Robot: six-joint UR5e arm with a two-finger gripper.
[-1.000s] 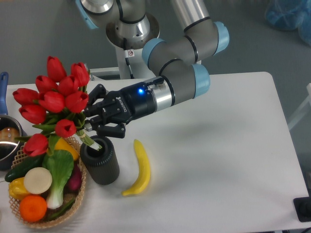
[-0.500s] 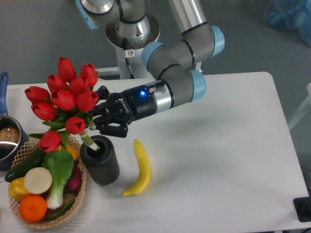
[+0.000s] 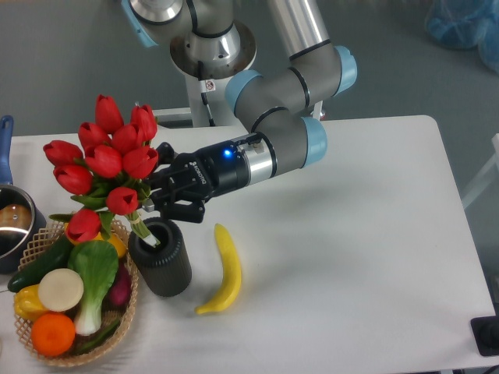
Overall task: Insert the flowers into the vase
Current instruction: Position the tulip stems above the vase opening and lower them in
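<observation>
The flowers [image 3: 105, 160] are a bunch of red tulip buds with green stems, tilted up and to the left. Their stem ends hang above the round mouth of the vase [image 3: 161, 257], a short dark ribbed cylinder standing on the white table. My gripper [image 3: 153, 195] comes in from the right, just above the vase, and is shut on the stems below the buds.
A yellow banana [image 3: 223, 269] lies just right of the vase. A wicker basket [image 3: 117, 323] with vegetables and fruit touches the vase's left side. A blue-handled metal pot [image 3: 11, 222] is at the left edge. The robot base [image 3: 210, 47] stands behind the table.
The flowers have swung more upright and shifted right, with the stem ends staying above the vase mouth. My gripper and arm have rotated slightly with them.
</observation>
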